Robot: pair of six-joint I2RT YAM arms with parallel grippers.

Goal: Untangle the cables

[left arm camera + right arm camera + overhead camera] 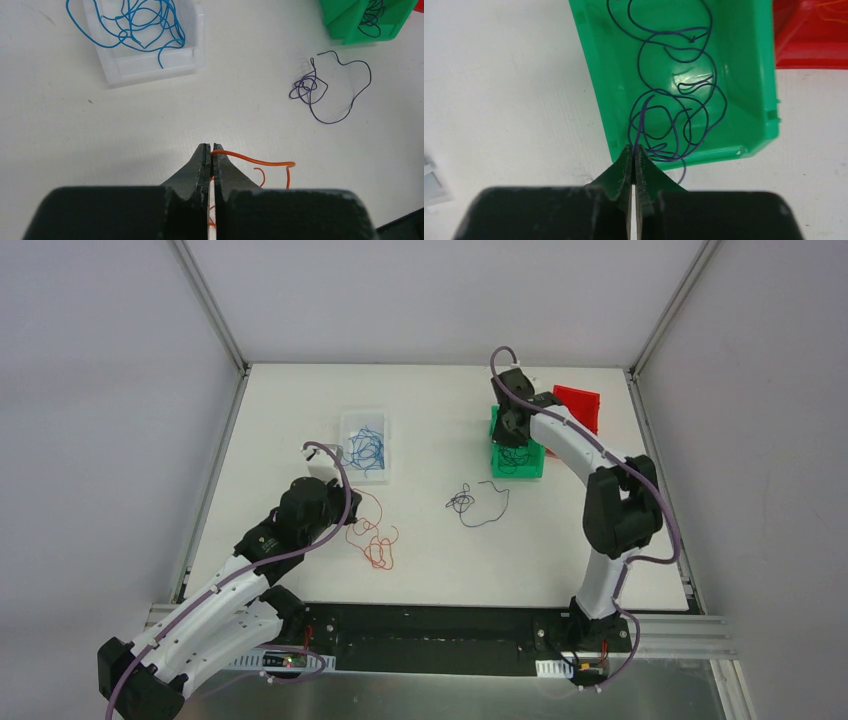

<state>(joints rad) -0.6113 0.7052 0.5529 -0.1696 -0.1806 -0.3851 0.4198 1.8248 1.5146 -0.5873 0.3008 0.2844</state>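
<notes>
White bench (440,400), pale walls (100,390) around. At two o'clock sits the green bin (596,85), at ten the clear bin (150,70) with blue cables (145,25). My right gripper (633,150) is pinched closed on a dark cable (672,120) in the green bin, and my left gripper (210,150) likewise on the red cable (252,161) at eight. I fear pulling may tighten loops or let a cable slip.

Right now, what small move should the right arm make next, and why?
Probably open the right jaws: they are shut on the thin dark purple wire, whose coils already lie inside the green plastic bin, so letting go should leave it there.
</notes>
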